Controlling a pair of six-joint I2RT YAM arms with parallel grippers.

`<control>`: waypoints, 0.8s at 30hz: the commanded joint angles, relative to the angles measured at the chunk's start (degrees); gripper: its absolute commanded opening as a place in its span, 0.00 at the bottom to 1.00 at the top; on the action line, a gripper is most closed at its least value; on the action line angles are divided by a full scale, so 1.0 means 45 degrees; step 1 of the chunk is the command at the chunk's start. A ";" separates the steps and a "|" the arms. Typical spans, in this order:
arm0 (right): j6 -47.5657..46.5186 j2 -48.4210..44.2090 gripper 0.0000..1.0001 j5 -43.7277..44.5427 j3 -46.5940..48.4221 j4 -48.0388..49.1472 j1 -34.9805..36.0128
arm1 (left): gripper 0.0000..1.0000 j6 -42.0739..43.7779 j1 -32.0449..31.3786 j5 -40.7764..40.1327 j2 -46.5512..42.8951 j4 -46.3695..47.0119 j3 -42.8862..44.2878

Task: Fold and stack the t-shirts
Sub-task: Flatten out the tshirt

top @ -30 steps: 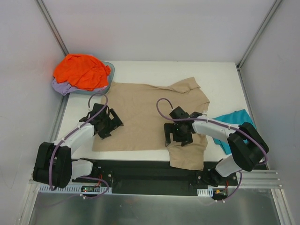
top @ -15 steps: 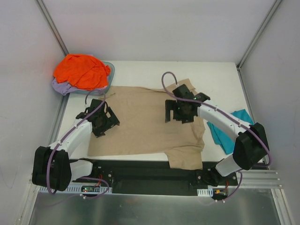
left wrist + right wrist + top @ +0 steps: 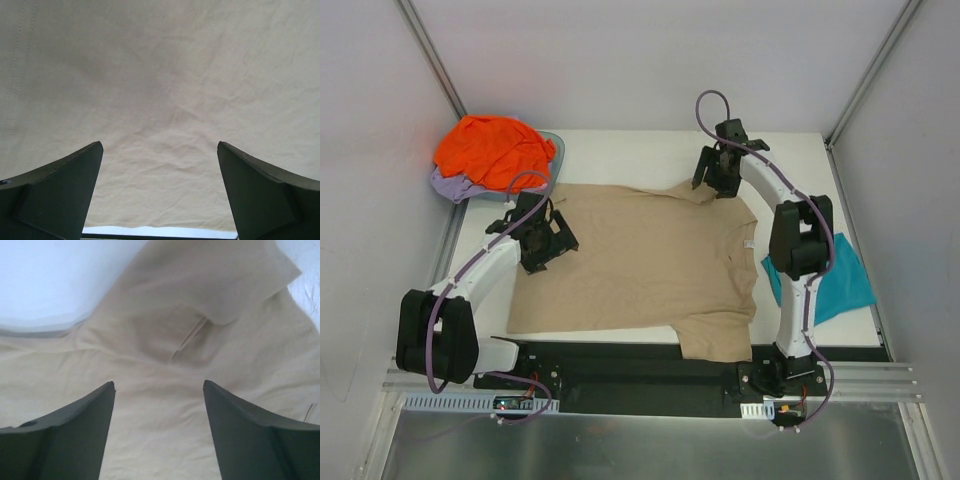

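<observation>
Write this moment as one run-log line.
tan t-shirt: spread out | left pincer: open, over hem end | right pincer: open, over far sleeve | held: nothing

Left claw (image 3: pixel 544 240) points down, jaws wide apart, near the desk's (image 3: pixel 620 150) left edge. Right arm is extended, its claw (image 3: pixel 717 180) parted at the far edge.

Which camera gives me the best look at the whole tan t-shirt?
The top external view: the tan t-shirt lies spread whole there, both sleeves in view. The left wrist view shows only plain wrinkled cloth; the right wrist view only its folded-over far sleeve.
</observation>
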 commanded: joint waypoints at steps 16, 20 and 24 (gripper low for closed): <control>0.0053 0.3358 0.61 -0.1092 0.3065 0.0452 -0.0452 | 0.99 0.0492 0.0019 -0.0281 0.0701 -0.0263 0.0850; 0.0248 0.3416 0.34 -0.1346 0.2832 0.1718 -0.0491 | 0.99 0.0551 0.0019 -0.0534 0.0759 -0.0302 0.0850; 0.0658 0.3378 0.14 -0.1737 0.2754 0.2327 -0.0549 | 0.99 0.0609 0.0019 -0.0554 0.0837 -0.0283 0.0772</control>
